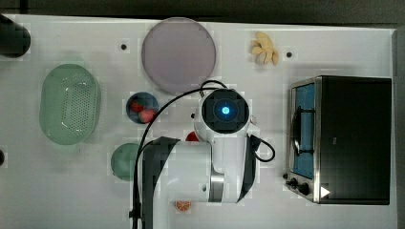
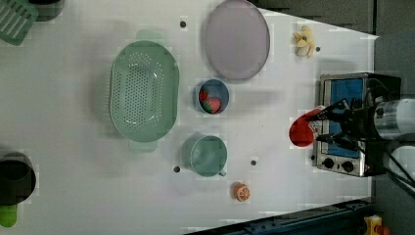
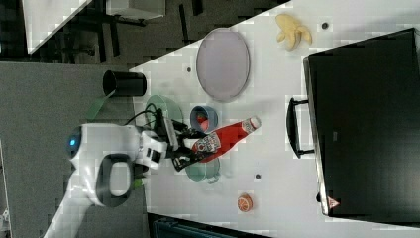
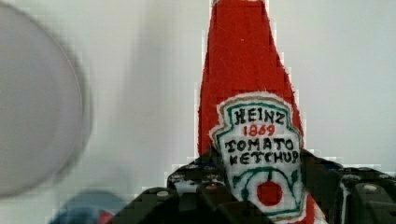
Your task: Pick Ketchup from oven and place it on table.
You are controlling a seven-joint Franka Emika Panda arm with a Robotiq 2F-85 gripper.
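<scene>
My gripper [image 3: 194, 148] is shut on the Ketchup [image 3: 225, 138], a red squeeze bottle with a white cap and a white-and-red label. In the wrist view the fingers [image 4: 194, 179] clamp the bottle's lower body on both sides of the label [image 4: 259, 149]. The bottle is held tilted over the table [image 3: 277, 168], its cap end towards the oven [image 3: 366, 124]. In the left view the Ketchup [image 2: 300, 130] shows as a red shape just ahead of the gripper [image 2: 324, 128]. From the top view the arm covers most of the bottle [image 1: 192, 136]. The oven [image 1: 353, 138] stands at the top view's right with its glass door shut.
A lilac plate [image 1: 178, 53], a green colander [image 1: 69, 104], a blue bowl of strawberries [image 1: 142, 108] and a green cup [image 1: 125, 161] sit at the top view's left and middle. An orange half [image 1: 183, 206] and a peeled banana [image 1: 265, 48] lie on the table [image 1: 71, 191].
</scene>
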